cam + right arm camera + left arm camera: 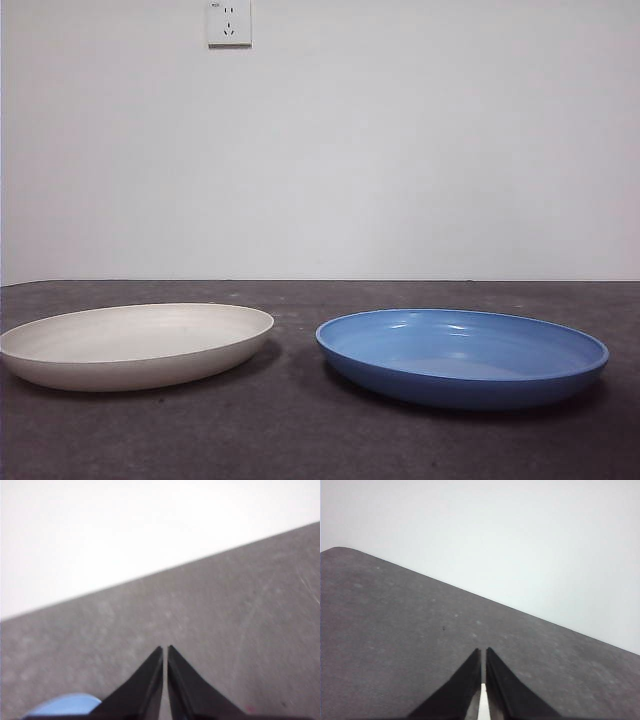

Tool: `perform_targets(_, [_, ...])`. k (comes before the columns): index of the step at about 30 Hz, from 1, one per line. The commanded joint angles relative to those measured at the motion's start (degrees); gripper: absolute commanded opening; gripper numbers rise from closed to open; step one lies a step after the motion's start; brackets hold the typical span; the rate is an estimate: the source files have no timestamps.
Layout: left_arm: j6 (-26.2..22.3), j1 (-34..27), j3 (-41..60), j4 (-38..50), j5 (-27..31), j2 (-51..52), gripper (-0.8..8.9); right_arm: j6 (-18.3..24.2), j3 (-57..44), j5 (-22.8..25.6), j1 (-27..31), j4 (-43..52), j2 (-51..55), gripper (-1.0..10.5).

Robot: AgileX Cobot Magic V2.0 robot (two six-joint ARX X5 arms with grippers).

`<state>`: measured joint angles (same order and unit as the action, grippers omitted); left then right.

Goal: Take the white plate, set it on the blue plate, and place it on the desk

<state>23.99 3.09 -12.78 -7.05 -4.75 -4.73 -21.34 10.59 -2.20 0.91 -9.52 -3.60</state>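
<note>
The white plate (137, 343) lies flat on the desk (300, 440) at the left of the front view. The blue plate (462, 355) lies beside it at the right, a small gap between them. Neither arm shows in the front view. My left gripper (483, 651) is shut and empty above bare desk (395, 645). A thin white sliver shows between its jaws low down. My right gripper (165, 649) is shut and empty above the desk (240, 620). A bit of the blue plate (65, 704) shows beside its jaw.
A white wall (400, 150) stands behind the desk's far edge, with a wall socket (229, 22) high up. Both wrist views show the desk's edge against the wall.
</note>
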Motion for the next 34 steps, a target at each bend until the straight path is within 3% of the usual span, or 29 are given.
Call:
perform_targets(1, [0.57, 0.15, -5.51, -2.29, -1.16, -3.23, 0.17, -2.43, 3.76, -1.90, -0.04, 0.42, -3.04, 0.1])
perform_targets(11, [-4.28, 0.15, -26.49, -12.92, -9.16, -18.86, 0.17, -1.95, 21.31, -13.05, -0.11, -3.98, -21.64, 0.1])
perform_targets(19, [-4.26, 0.15, -33.35, -14.38, -15.43, -27.08, 0.17, -1.49, 33.18, -24.90, -2.21, -7.21, -33.66, 0.1])
perform_targets(23, [-3.96, 0.35, -34.01, -15.04, -22.10, -31.17, 0.17, 1.68, 38.38, -30.80, -4.48, -12.48, -39.04, 0.1])
perform_targets(28, [-4.31, 1.77, -34.56, -16.24, -29.05, -36.26, 0.17, 7.13, 42.80, -33.03, -7.56, -20.35, -43.41, 0.1])
perform_targets(34, [-6.05, 4.13, -34.56, -16.35, -29.79, -38.86, 0.22, 11.52, 43.80, -33.99, -10.10, -26.36, -44.94, 0.1])
